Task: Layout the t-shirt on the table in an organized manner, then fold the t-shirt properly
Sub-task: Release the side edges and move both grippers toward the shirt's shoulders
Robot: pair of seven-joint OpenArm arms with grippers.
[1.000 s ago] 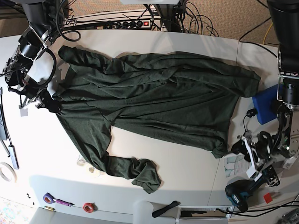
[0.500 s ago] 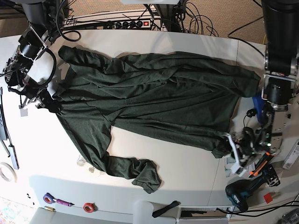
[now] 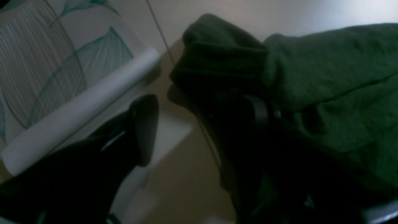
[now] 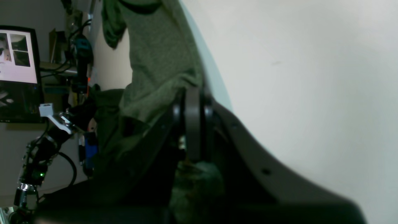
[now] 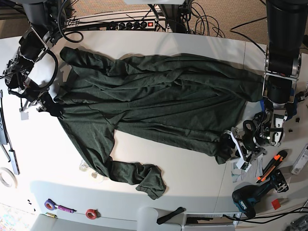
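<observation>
The dark green t-shirt (image 5: 159, 98) lies spread and wrinkled across the white table (image 5: 192, 175), one sleeve bunched at the front (image 5: 144, 175). My right gripper (image 5: 50, 107) is at the shirt's left edge, shut on the fabric (image 4: 155, 62); the right wrist view shows cloth pinched between the fingers (image 4: 192, 124). My left gripper (image 5: 230, 146) stands open at the shirt's lower right corner (image 3: 217, 46). In the left wrist view one finger (image 3: 144, 124) is over bare table. The other finger (image 3: 258, 112) is against the folded corner.
A leaf-printed sheet (image 3: 46, 62) lies beside the left gripper. A drill (image 5: 248, 199) and an orange-handled tool (image 5: 270, 168) sit at the front right. Tape rolls (image 5: 90, 213) and a black tool (image 5: 171, 215) lie along the front edge. A power strip (image 5: 134, 24) and cables run along the back.
My left arm has moved in from the right edge to the shirt's lower right corner, its gripper staying open. The right arm has not moved, and the shirt has only shifted slightly at that corner.
</observation>
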